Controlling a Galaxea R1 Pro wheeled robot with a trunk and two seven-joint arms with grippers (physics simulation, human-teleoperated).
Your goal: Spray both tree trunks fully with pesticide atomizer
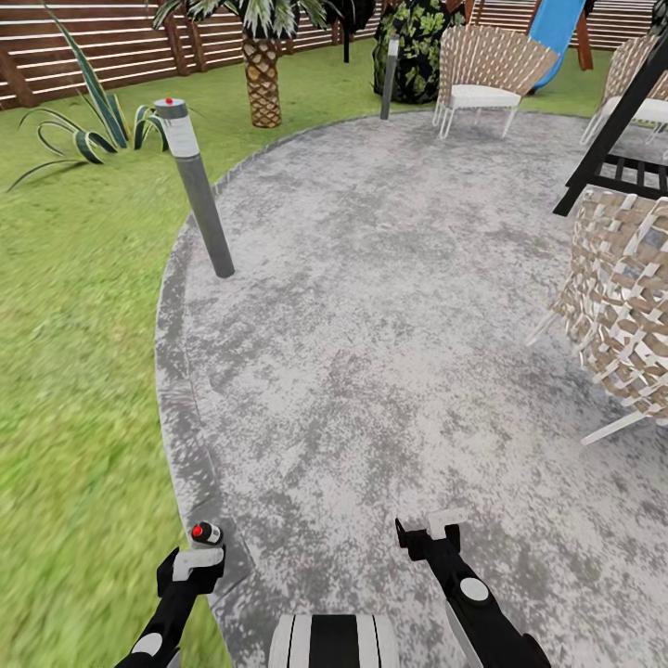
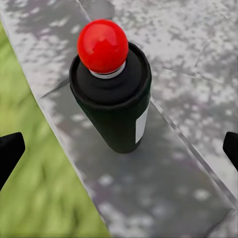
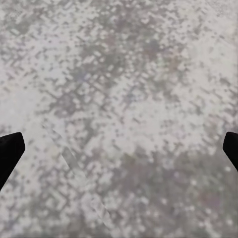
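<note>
Left wrist view: left gripper spread wide above the upright pesticide atomizer, not touching; right gripper equally spread, empty

You are outdoors in a garden: a green lawn borders a rounded patch of mottled grey paving, with a brown slatted wooden fence behind. A scaly-trunked palm, a spiky striped plant, grey bollard posts and woven patio chairs mark it as a backyard seating area.
</note>
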